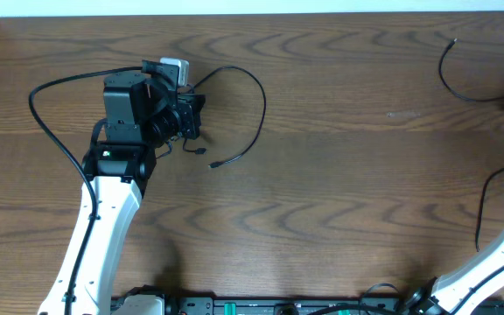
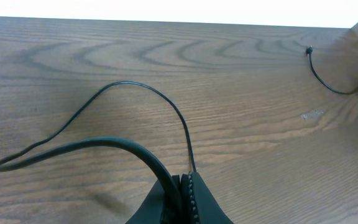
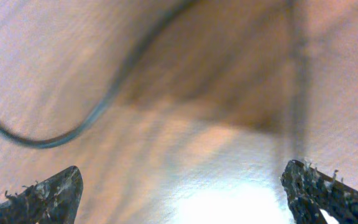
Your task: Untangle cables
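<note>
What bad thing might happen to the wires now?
The left jaws are shut on a thin black cable; a hard pull might drag its loose plug end across the table or strain it. The right jaws stand wide open over another cable, blurred there, so closing might miss it.
</note>
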Controlling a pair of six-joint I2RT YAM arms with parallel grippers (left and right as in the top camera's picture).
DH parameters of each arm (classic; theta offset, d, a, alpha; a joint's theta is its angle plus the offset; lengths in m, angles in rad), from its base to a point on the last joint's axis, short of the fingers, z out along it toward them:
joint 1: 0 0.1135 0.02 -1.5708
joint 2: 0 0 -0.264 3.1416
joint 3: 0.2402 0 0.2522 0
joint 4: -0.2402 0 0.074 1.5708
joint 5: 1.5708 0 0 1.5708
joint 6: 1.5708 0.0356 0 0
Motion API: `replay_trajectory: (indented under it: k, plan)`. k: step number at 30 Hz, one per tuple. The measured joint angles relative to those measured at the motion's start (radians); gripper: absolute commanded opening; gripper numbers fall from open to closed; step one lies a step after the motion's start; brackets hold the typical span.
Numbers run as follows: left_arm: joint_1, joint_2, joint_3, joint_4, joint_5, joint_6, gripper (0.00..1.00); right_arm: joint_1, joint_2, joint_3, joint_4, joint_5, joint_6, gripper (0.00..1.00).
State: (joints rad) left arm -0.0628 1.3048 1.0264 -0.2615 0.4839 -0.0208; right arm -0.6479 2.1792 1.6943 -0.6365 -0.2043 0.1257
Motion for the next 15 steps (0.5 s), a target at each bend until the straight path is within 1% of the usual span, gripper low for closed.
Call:
replay_trajectory:
  k: [2,4,6,9,11,15]
  plan:
    - [0.0,0.0,0.0,0.0,0.0,0.0,0.08,0.049,-0.003,0.0,0.008,0.021,-0.017,0.99]
    - [0.0,0.0,0.0,0.0,0.0,0.0,0.08,0.111,-0.003,-0.001,0.021,0.044,-0.047,0.96]
    - [0.0,0.0,0.0,0.0,0.0,0.0,0.08,0.164,-0.003,-0.001,0.037,0.066,-0.082,0.98]
    - [0.0,0.0,0.0,0.0,0.0,0.0,0.08,0.241,-0.003,-0.001,0.058,0.091,-0.17,0.98]
    - [0.0,0.0,0.0,0.0,0.0,0.0,0.08,0.275,-0.003,-0.001,0.06,0.103,-0.241,0.93]
    - [0.0,0.0,0.0,0.0,0.0,0.0,0.08,0.309,-0.003,-0.001,0.06,0.125,-0.381,0.9]
